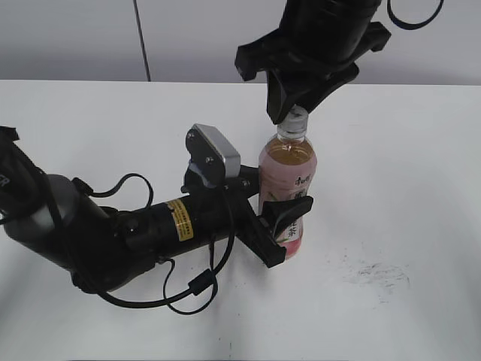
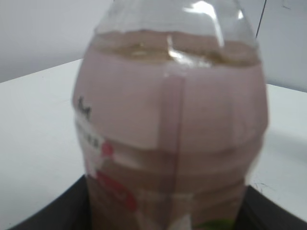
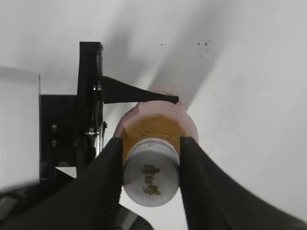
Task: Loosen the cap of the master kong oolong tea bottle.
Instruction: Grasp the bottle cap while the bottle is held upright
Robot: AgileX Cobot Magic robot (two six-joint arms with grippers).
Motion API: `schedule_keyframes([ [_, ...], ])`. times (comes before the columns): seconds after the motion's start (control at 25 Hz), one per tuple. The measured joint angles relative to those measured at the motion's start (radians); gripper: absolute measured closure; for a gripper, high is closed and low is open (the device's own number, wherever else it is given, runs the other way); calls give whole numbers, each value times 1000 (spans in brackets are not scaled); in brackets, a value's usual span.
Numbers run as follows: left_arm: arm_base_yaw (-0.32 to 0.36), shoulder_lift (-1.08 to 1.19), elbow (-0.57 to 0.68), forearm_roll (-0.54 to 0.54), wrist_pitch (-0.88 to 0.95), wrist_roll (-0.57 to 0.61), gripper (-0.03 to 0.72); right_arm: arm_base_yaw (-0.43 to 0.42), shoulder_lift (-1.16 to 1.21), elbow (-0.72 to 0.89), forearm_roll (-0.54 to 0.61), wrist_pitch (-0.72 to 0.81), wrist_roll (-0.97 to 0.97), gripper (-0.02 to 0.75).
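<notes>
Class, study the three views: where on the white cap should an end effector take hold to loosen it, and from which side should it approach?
Grip the cap on its round side wall, coming straight down from above. The bottle stands upright, clamped low by the left end effector, so the cap faces up; the right end effector already straddles it with a finger on each side.

One bottle (image 1: 288, 192) of tea, bearing one cap (image 3: 151, 171). Two arms, each ending in one gripper: left gripper (image 1: 283, 226) and right gripper (image 3: 149, 165), two in all. One wrist camera housing (image 1: 214, 150) shows on the left arm. One table (image 1: 406, 150) carries the set. One patch of dark scuff marks (image 1: 379, 272) lies on its surface.
</notes>
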Motion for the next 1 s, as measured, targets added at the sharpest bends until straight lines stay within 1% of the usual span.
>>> schedule_keyframes([
  [0.12,0,0,0,0,0,0,307,0,0,0,6,0,-297,465],
  [0.24,0,0,0,0,0,0,307,0,0,0,16,0,-652,465],
  [0.32,0,0,0,0,0,0,307,0,0,-1,20,0,-818,465],
  [0.4,0,0,0,0,0,0,307,0,0,-1,21,2,-936,465],
  [0.52,0,0,0,0,0,-1,307,1,0,-1,22,2,-1018,465],
  [0.72,0,0,0,-1,0,-1,307,1,0,-1,24,2,-1037,467],
  [1.0,0,0,0,-1,0,-1,307,1,-5,-1,27,3,-1040,404],
])
